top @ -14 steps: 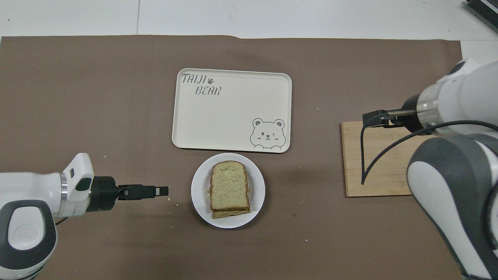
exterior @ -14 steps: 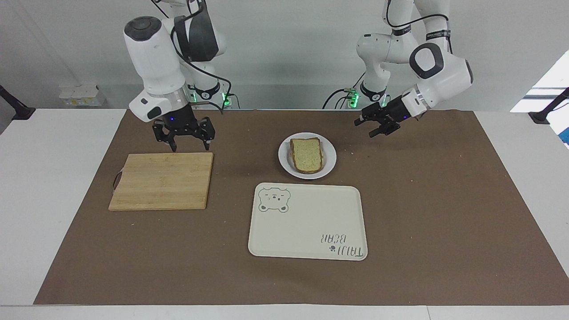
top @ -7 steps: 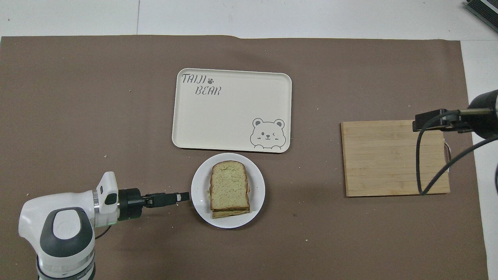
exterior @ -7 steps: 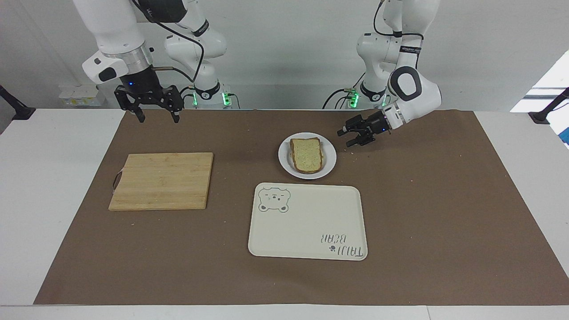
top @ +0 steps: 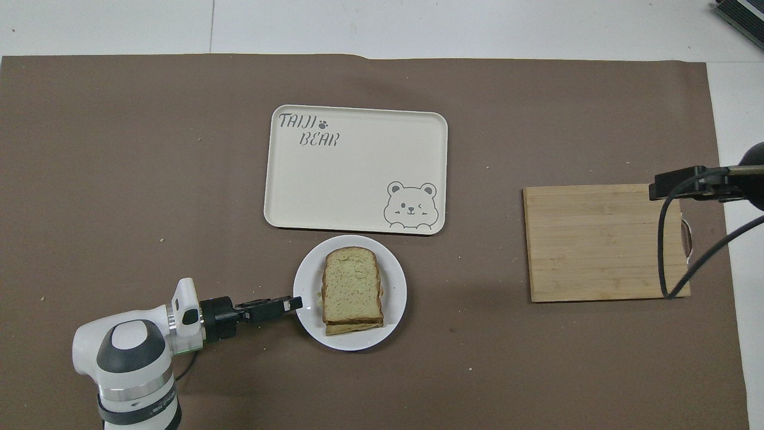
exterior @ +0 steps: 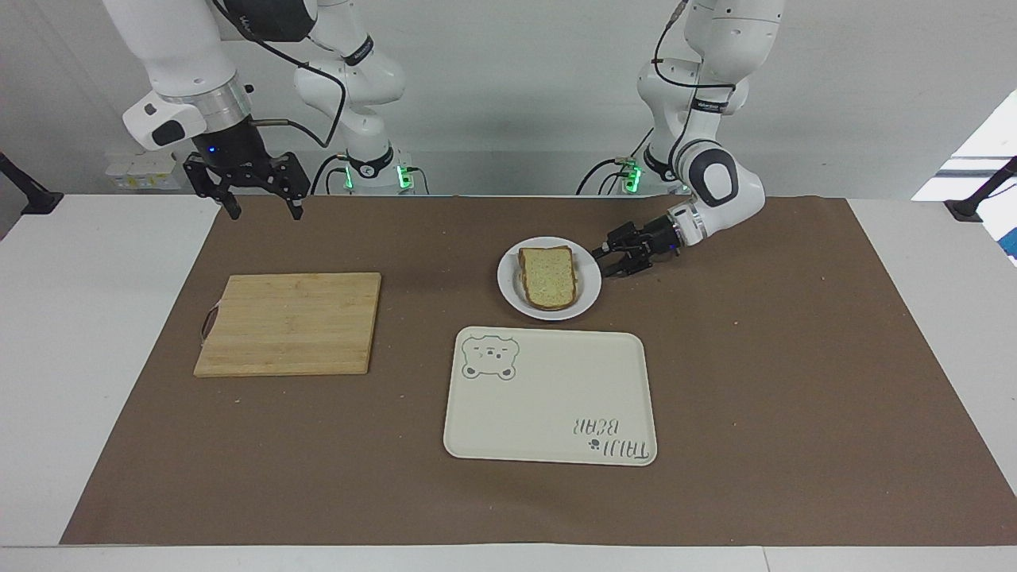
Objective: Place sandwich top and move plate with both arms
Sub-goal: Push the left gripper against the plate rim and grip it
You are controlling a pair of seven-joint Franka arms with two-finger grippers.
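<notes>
Here the plain bread slice with pale speckled crumb and a brown crust (exterior: 547, 277) lies flat as the top layer of a stacked sandwich, the edge of a lower slice peeking out under it. It is a soft, porous, square-ish shape with one domed end; its long axis runs toward and away from the robots, the domed end pointing away from them and the straight end toward them. It sits in the middle of the small round white plate (exterior: 588, 287), smooth and glossy, which rests on the matte brown table mat (exterior: 779, 357) near the middle of the table, just nearer to the robots than the cream rectangular tray with rounded corners and a bear drawing (exterior: 548, 397); plate and tray are nearly touching.

The left black two-finger gripper (exterior: 607, 261) is low at the plate's rim on the side toward the left arm's end of the table, lying almost level; its jaws stand partly apart around the rim, and whether they touch it I cannot tell. The right black two-finger gripper (exterior: 259, 208) hangs high over the mat's edge near the right arm's end, jaws wide apart and empty. The pale wooden slatted cutting board (exterior: 290, 322) lies flat toward that end.
</notes>
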